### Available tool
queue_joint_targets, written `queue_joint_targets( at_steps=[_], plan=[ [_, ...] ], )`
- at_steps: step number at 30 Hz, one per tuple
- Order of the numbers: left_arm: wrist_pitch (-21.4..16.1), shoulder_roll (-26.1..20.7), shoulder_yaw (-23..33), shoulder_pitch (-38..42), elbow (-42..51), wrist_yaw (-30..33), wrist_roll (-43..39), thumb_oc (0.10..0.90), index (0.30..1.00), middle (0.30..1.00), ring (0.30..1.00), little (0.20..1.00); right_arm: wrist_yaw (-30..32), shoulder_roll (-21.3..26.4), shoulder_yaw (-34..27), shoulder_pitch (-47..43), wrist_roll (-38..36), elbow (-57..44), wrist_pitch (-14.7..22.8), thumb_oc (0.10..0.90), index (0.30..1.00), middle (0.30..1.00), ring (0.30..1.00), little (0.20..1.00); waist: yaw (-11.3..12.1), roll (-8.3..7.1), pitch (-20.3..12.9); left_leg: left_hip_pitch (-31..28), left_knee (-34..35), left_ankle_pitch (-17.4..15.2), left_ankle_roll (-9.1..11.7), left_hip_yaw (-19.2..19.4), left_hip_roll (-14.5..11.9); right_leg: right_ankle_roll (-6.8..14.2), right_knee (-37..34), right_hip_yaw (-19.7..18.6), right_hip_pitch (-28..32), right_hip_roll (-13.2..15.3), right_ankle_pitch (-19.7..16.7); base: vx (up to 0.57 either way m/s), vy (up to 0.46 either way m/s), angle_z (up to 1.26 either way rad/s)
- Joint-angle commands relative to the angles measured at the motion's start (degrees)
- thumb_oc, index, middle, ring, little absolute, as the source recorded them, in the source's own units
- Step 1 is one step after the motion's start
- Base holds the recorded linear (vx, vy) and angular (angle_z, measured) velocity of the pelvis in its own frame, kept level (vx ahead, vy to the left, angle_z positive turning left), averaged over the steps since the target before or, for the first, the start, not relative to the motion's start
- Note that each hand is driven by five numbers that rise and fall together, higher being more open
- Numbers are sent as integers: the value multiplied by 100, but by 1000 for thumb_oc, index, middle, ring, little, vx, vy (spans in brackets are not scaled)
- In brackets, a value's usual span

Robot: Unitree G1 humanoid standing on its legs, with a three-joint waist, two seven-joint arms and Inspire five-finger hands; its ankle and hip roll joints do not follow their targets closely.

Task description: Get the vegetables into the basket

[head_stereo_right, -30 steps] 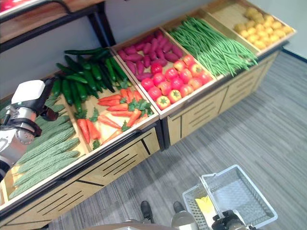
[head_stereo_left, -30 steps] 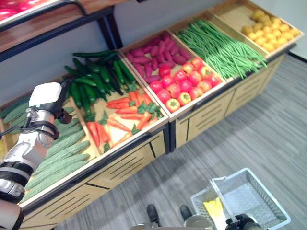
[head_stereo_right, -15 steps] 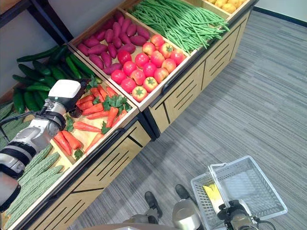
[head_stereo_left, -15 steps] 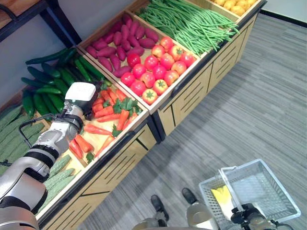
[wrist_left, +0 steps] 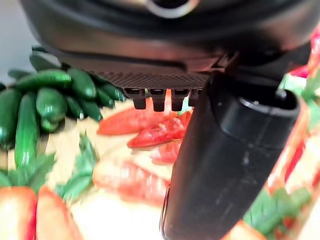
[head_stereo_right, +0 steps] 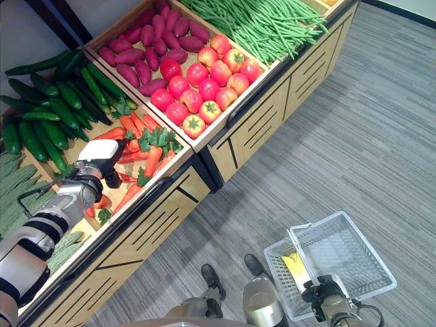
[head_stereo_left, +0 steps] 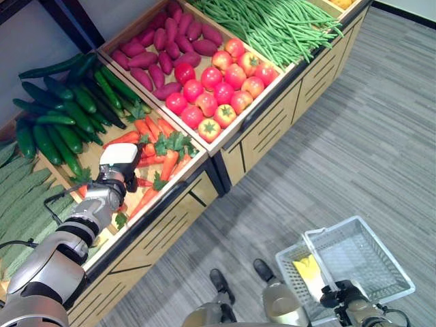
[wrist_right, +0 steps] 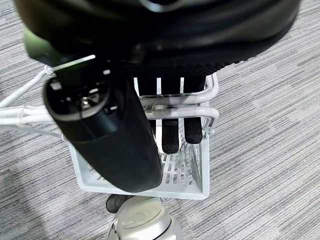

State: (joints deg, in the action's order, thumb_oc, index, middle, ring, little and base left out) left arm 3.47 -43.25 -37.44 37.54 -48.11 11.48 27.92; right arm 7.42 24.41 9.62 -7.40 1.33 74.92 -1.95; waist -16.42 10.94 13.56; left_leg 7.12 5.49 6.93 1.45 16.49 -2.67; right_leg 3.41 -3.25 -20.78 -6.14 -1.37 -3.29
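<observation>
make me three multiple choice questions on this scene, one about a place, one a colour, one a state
1. The left hand is over which vegetables?
A. carrots
B. green beans
C. tomatoes

2. What colour is the item lying in the basket?
A. purple
B. yellow
C. red

3. How does the right hand stand?
A. hanging open beside the basket
B. fingers curled round the basket's handle
C. pressed flat on the floor

Answers: 1 A, it hangs above the carrots; 2 B, a yellow item shows through the mesh; 3 B, the right wrist view shows fingers hooked over the handle.

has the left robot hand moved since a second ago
Yes. The left robot hand has gone from above the pale green gourds to above the carrots.
</observation>
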Motion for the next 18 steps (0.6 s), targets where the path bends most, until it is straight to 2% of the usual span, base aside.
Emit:
queue_joint_targets(
  at_steps=[1,12,18],
  plan=[
    [205,-191,577,485,-476,252,-169,900,1000,1000,1000,1000,38,9,325,231,-138,-12,-15,400,300,300,300,300,24,6,-280,-328,-49,-387,282,-15,29,543,52,292,-433,200,-233,-28,-8,-4],
    [299,161,601,534,-1192,200,-319,900,1000,1000,1000,1000,96,-76,462,138,-160,-61,-26,400,300,300,300,300,0,-76,-224,-41,-49,-318,302,60,4,520,102,248,-789,131,-312,-17,-3,-5],
    [305,221,619,529,-1191,197,-339,900,1000,1000,1000,1000,113,-114,503,144,-165,-71,-27,400,300,300,300,300,37,-120,-208,81,-49,-294,304,58,7,506,136,251,-912,122,-330,-7,-1,-2]
  ],
)
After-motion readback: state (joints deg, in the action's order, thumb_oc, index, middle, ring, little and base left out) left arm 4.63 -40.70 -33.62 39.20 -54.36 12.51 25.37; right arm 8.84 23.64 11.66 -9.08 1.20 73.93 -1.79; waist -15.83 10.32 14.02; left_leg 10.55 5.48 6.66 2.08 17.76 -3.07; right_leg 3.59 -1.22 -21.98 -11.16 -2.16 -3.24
